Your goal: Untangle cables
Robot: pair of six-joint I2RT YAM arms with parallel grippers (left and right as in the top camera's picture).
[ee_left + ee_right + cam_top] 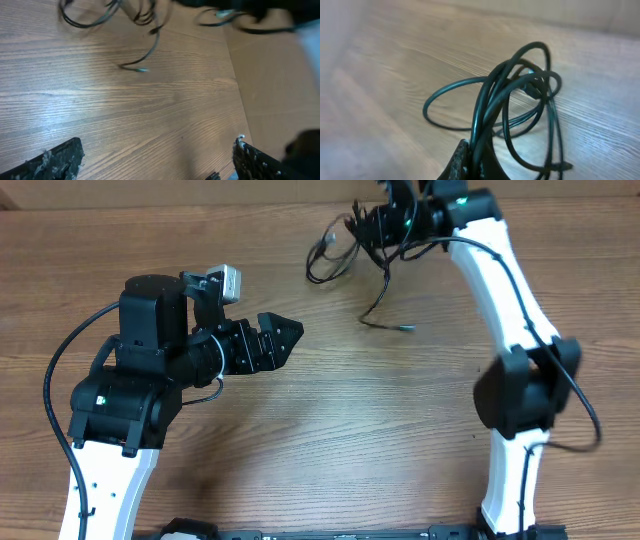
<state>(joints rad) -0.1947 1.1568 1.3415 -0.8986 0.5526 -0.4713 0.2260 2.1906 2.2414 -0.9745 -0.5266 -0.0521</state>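
**Cables pinched at the far edge by the right gripper; left gripper spread and empty.**

On the left half of the worktop [350,440] we see the left gripper [286,340] pointing right. Its fingers are spread wide, with nothing but bare wood between them in the left wrist view [155,167]. It sits well apart from the cables [345,242]. These lie near the far edge of the worktop, a little right of its middle, as a small knot of black loops. One loop bulges out to the left. A single tail runs from the knot toward the middle of the worktop and stops at a pale plug end [405,328]. At the right of the knot, the right gripper [368,225] is pressed together on a bundle of strands. In the right wrist view these rise from between its fingers [462,162] and fan into overlapping loops [486,100]. We cannot tell whether the loops are clear of the wood.
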